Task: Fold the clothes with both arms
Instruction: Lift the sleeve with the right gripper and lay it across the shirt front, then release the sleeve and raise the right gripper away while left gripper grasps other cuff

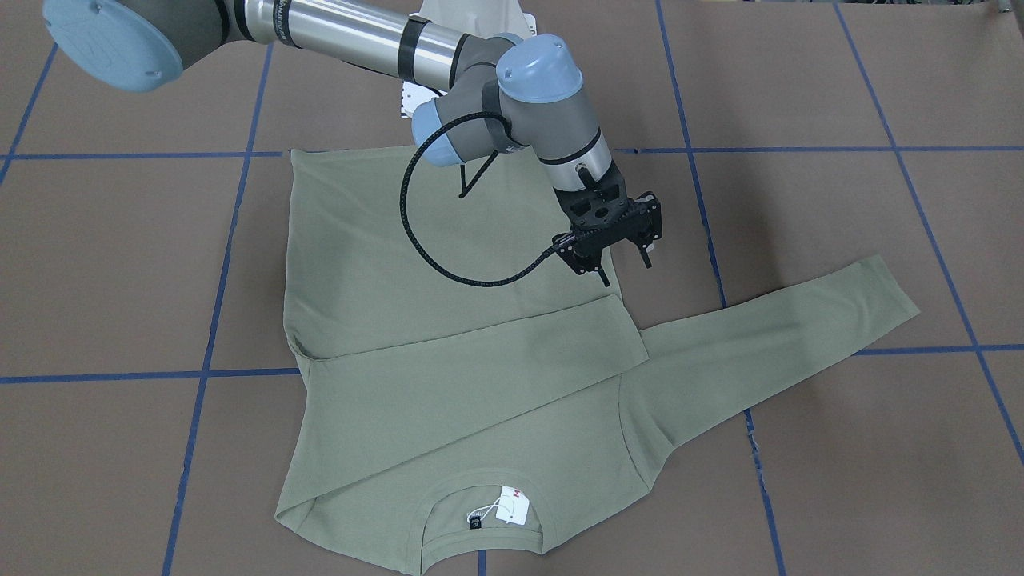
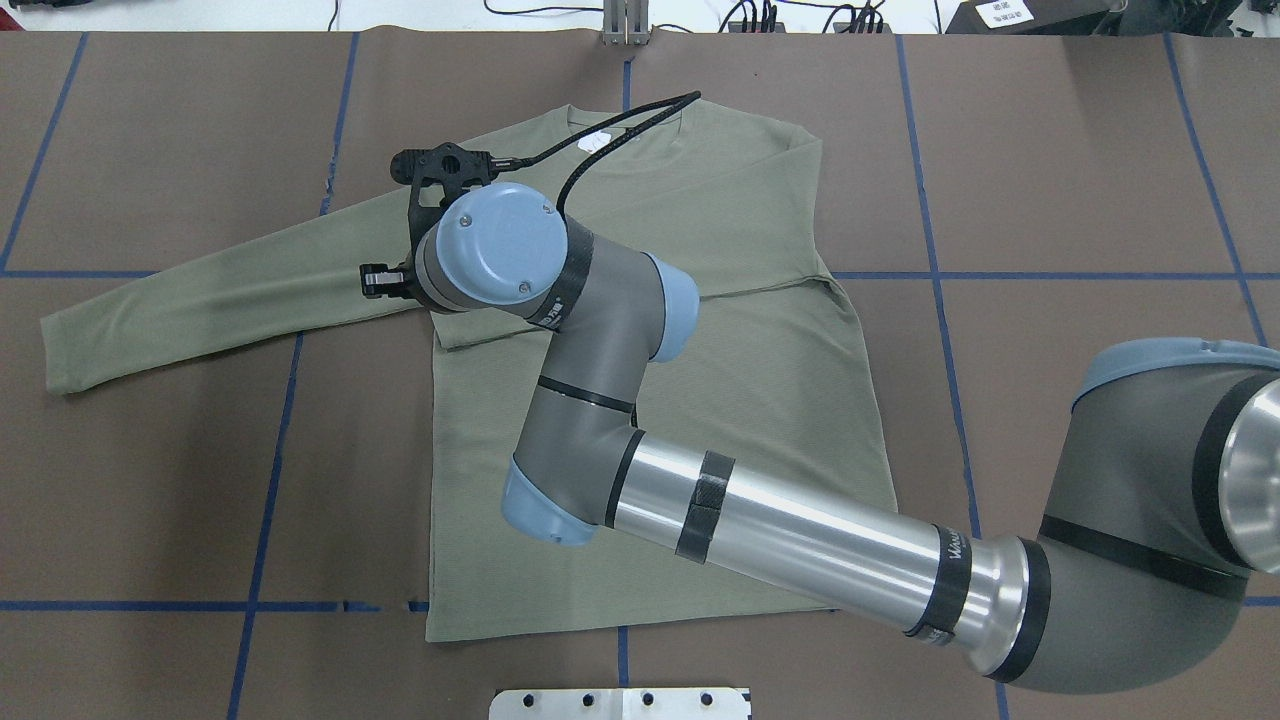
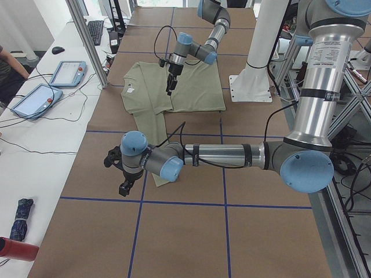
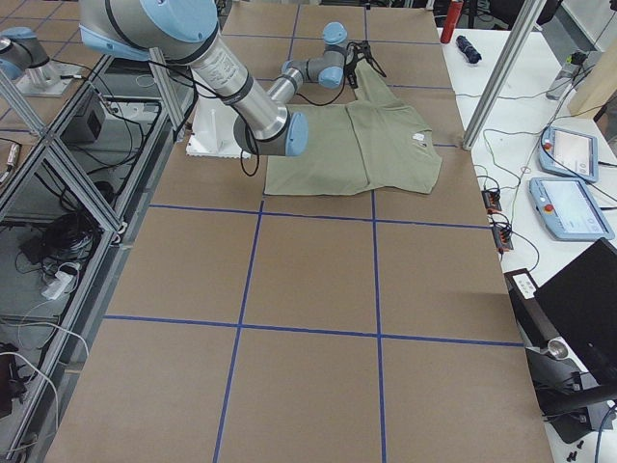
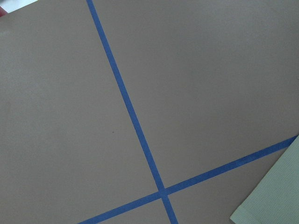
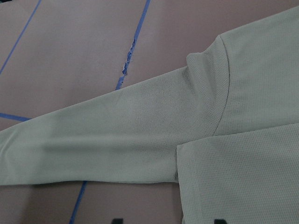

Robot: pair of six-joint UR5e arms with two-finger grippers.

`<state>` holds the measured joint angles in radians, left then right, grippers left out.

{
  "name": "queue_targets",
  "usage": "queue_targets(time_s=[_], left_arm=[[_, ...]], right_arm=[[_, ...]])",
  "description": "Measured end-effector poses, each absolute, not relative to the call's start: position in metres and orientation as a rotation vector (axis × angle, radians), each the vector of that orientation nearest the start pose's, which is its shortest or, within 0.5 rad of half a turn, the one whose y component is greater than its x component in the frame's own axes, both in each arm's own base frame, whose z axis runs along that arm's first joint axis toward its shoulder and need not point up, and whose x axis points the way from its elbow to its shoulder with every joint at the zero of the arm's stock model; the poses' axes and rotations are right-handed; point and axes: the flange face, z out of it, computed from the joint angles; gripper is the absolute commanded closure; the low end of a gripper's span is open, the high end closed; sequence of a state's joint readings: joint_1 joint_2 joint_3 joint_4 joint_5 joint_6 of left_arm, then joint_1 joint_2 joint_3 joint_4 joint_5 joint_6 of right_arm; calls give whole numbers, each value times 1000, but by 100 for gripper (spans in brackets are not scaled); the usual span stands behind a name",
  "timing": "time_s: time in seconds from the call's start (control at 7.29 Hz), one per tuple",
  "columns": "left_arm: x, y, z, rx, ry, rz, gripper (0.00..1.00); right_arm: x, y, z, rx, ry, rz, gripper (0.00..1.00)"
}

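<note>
Shirt (image 1: 448, 384), olive-green and long-sleeved, is laid flat on the brown-papered table (image 1: 840, 448), with part of it beneath the right gripper (image 1: 626, 272). Its body is set lengthwise from the robot outward. The hem is turned toward the robot's base, and the collar toward the operators' side, where a white hang tag (image 1: 512, 506) and a black neck label (image 1: 475, 522) are seen.

The folded sleeve (image 1: 480, 344) is laid slantwise across the chest, its cuff ending at the body's edge on the robot's left. The outstretched sleeve (image 1: 784, 320) is spread on the table to the robot's left, angled slightly back toward the robot.

The right gripper is held over the spot where the folded cuff meets the armpit of the outstretched sleeve. Its fingers are spread apart and nothing is held between them.

The left gripper (image 3: 119, 174) is seen only in the exterior left view, over the table near the outstretched sleeve's cuff and well apart from the shirt's body — whether it is spread or closed cannot be told. In the left wrist view only blue tape (image 5: 135, 121) and a corner of green cloth are shown.
</note>
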<state>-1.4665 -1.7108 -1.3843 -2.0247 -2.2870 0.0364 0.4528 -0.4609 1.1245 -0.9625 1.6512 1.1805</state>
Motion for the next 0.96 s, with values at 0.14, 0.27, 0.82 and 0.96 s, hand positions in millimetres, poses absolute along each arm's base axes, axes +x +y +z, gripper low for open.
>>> queue_targets(time_s=[0.14,0.27,0.82,0.96], left_arm=[[-8,-577,631,365,722,273,0],[-7,-579,628,359,729,236,0],[94,-547,624,315,877,-110,0],[118,-529,630,307,886,-188,0]], right_arm=[[-679,-467,46,451,-1183,26,1],[-675,-472,49,428,-1165,35,1],[-552,-529,88,163,-965,56,0],[-512,-538,111,125,-902,65,0]])
